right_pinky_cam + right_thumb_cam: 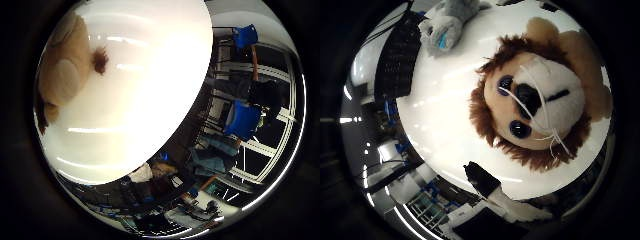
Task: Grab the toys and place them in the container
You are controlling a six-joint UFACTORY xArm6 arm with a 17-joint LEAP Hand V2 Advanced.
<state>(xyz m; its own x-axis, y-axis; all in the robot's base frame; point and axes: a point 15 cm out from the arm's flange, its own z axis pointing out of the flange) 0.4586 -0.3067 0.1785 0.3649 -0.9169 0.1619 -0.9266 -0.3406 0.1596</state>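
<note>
A plush lion [535,100] with a brown mane and a tan face lies face up on the white round table [440,110]. It fills much of the right thumb side palm view, so it is close under my palm. A small grey plush toy with teal marks [445,25] lies on the table beyond the lion. The right little finger side palm view shows a tan plush part with a brown tuft [68,68] on the white table [140,90]. A black and white part of my hand [492,190] shows near the table's rim.
A dark ribbed object [395,60] lies at the table's edge beside the grey toy. Past the table's rim are blue chairs [243,118], desks and room clutter [200,195].
</note>
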